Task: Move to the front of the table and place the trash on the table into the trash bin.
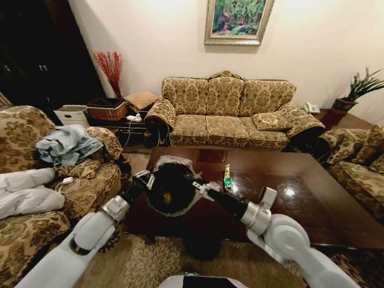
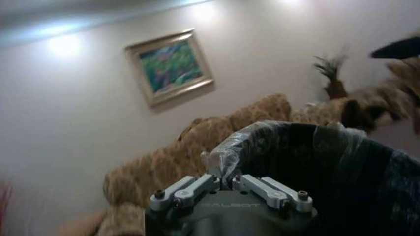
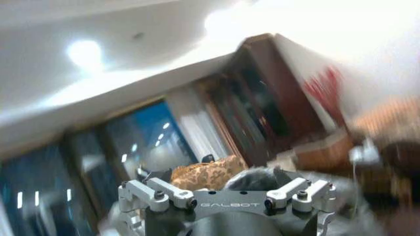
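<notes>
The trash bin [image 1: 171, 189], black with a clear liner, hangs between my two arms over the near left edge of the table [image 1: 300, 204]. My left gripper [image 1: 146, 179] is shut on the bin's left rim; the left wrist view shows the left gripper [image 2: 226, 181] pinching the liner of the trash bin [image 2: 315, 167]. My right gripper [image 1: 201, 187] is open at the right rim, and the right wrist view shows the right gripper [image 3: 229, 189] with grey liner between its fingers. Something tan [image 1: 167, 197] lies inside the bin. One piece of trash, a green tube [image 1: 228, 177], lies on the table beside the bin.
A patterned sofa [image 1: 228, 114] stands behind the table, with armchairs at the left [image 1: 36, 180] and right [image 1: 357, 168]. A woven basket [image 1: 108, 110] and a white box [image 1: 72, 114] sit at the back left. Patterned rug [image 1: 150, 264] lies in front of the table.
</notes>
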Robot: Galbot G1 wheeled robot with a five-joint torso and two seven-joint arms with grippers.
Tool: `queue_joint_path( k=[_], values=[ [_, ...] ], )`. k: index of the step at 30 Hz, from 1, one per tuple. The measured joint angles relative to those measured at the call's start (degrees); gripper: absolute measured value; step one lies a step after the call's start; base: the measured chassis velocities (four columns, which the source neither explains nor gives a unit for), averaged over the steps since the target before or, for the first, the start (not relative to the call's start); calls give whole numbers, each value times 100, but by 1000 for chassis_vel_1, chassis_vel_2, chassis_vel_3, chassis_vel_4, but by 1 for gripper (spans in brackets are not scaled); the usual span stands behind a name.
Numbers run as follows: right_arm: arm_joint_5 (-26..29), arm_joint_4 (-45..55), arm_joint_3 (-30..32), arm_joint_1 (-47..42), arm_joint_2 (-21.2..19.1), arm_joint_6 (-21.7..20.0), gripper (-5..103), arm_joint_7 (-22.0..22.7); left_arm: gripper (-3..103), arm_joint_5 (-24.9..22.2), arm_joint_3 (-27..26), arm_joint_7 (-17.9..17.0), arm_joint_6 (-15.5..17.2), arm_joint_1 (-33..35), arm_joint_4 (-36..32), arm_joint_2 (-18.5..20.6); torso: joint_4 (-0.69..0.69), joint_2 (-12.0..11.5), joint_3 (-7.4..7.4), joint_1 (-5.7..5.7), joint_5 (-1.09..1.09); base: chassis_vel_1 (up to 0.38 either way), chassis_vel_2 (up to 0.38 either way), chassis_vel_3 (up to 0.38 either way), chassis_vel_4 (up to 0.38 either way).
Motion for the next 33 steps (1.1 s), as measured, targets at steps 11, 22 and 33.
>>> queue_joint_path(
  k=[11,22,33],
  values=[
    [-2141,-503,1058,-213,350,-361,100,2540,4,-411,-248,-251,316,-106,207,-306,0,0,0,0,-2,0,0,0,0],
    [-2663,-2420,375,23,1026,-447,100,3591,4,-321,-143,-249,308,-161,233,-499,0,0,0,0,1,0,0,0,0],
    [-3115,-3804,-50,506,1613,138,100,3297,4,-292,-55,-244,287,-127,274,-496,0,0,0,-1,-2,-15,-17,21,17]
  ],
)
